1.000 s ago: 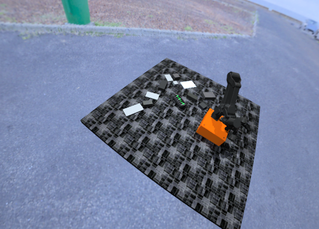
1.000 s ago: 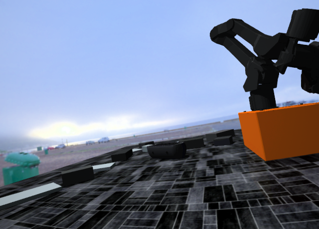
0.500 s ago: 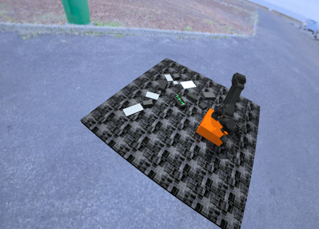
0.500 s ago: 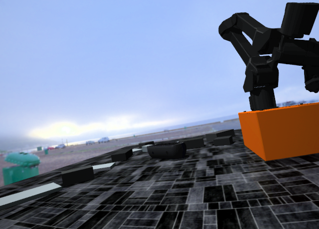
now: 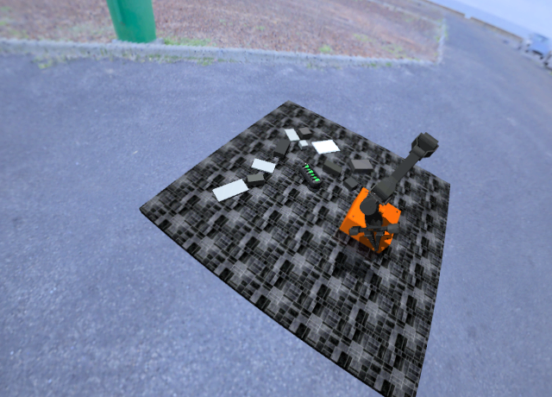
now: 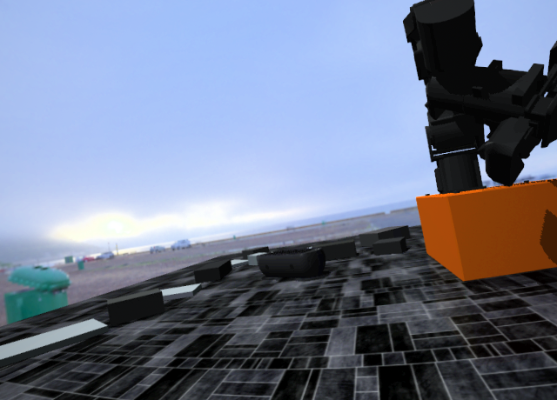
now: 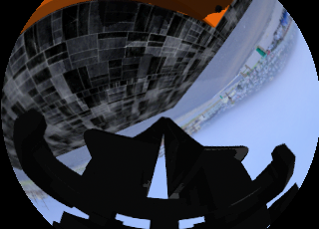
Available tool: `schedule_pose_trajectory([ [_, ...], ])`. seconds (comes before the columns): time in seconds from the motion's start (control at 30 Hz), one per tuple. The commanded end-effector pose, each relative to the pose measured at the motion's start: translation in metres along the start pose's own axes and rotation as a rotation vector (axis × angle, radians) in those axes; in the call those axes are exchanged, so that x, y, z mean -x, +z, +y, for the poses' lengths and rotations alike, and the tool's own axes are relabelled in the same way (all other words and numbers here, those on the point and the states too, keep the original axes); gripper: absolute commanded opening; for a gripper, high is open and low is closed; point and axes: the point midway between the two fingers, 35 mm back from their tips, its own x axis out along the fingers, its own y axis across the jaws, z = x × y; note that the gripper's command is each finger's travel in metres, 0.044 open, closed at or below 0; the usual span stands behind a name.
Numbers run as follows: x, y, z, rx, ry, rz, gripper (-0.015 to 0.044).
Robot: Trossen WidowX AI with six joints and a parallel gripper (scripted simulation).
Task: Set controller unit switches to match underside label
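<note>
The dark controller unit point(image 5: 310, 176) point(image 6: 292, 263) sits on the patterned bench top point(image 5: 276, 250) point(image 6: 314, 369), its row of switches facing up. Green switch parts show in the top view, but they are too small to tell each setting. The label on its underside is hidden. My gripper point(image 5: 375, 248) point(image 7: 165, 120) is shut and empty, its fingertips meeting in the wrist view. It is over the near side of the orange base, well away from the unit. In the exterior view the fingertips are out of frame.
An orange block point(image 5: 354, 217) point(image 6: 499, 234) carries the arm. Dark modules point(image 5: 332, 167) point(image 5: 360, 165) point(image 5: 350, 182) lie between it and the unit or just behind. White plates point(image 5: 229, 190) point(image 5: 263, 165) point(image 5: 325, 146) and more dark blocks point(image 5: 255, 179) point(image 5: 281, 148) lie left of and beyond the unit.
</note>
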Motion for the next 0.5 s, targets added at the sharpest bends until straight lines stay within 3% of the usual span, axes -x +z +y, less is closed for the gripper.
schedule_pose_trajectory([
  [0.0,0.018,-0.017,0.038,-0.126,0.131,0.062,0.0000],
  [0.47,0.113,-0.022,0.152,-0.601,0.508,0.265,0.0000],
])
